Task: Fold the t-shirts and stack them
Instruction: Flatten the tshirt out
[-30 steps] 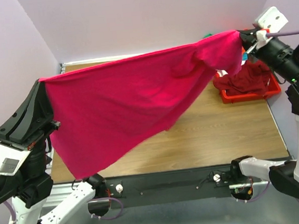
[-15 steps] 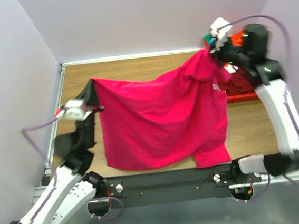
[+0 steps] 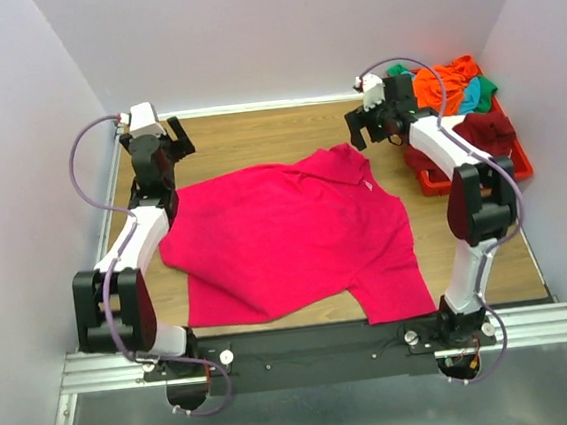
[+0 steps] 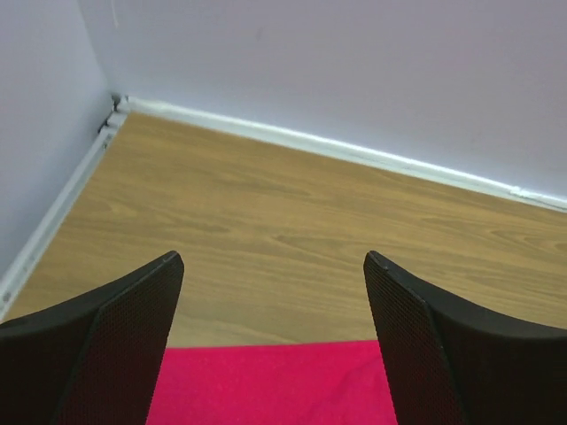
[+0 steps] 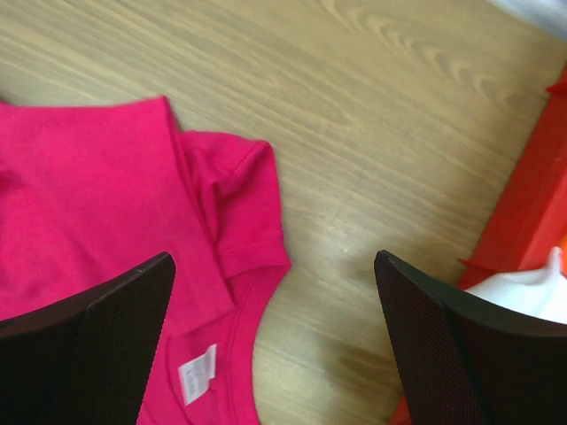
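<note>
— A moment ago we held the magenta t-shirt up in the air between us. Now it lies spread on the table, let go, and both arms have drawn back to the far side.

— Starting at the left, our left gripper has its jaws apart with nothing between them. It sits over bare wood just past the shirt's far edge.

— The cloth lies askew and looks rumpled toward its far right. We judge the fold should wait. We should first pull the hem and sleeves square, then pinch two matching points so the crease runs straight.

— On the right, our right gripper is also spread wide and empty, just beyond the collar. The red bin with the other t-shirts is near it.

— Any writing?

— Only a white tag inside the neckline, and its print is too small for us to read. We see no brand anywhere.
</note>
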`<state>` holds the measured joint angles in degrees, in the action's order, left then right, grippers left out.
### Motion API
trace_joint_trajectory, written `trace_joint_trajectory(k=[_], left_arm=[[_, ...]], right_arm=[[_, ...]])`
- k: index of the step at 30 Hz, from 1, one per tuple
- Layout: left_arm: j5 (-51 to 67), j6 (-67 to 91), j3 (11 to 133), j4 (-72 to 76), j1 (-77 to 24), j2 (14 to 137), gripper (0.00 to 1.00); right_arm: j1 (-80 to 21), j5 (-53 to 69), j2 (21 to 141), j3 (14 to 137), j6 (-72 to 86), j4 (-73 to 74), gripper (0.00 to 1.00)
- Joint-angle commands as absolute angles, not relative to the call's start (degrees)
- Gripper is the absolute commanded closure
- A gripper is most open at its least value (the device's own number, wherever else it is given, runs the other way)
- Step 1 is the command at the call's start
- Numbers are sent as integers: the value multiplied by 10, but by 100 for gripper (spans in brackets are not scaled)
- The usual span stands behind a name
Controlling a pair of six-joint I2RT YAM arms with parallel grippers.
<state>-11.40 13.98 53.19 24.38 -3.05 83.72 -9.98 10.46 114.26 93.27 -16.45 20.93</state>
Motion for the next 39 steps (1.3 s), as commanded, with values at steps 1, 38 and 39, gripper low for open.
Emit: trace_joint_trajectory(k=[1, 38, 39], left_arm=[[-59, 74, 572, 185, -28, 770, 8], [63, 11, 313, 144, -94, 388, 11], [63, 11, 313, 144, -94, 389, 12]], right_arm=[[-87, 198, 1039, 869, -162, 178, 0], [-93, 250, 1270, 1002, -171, 359, 42], [-93, 250, 1273, 1005, -171, 362, 43]])
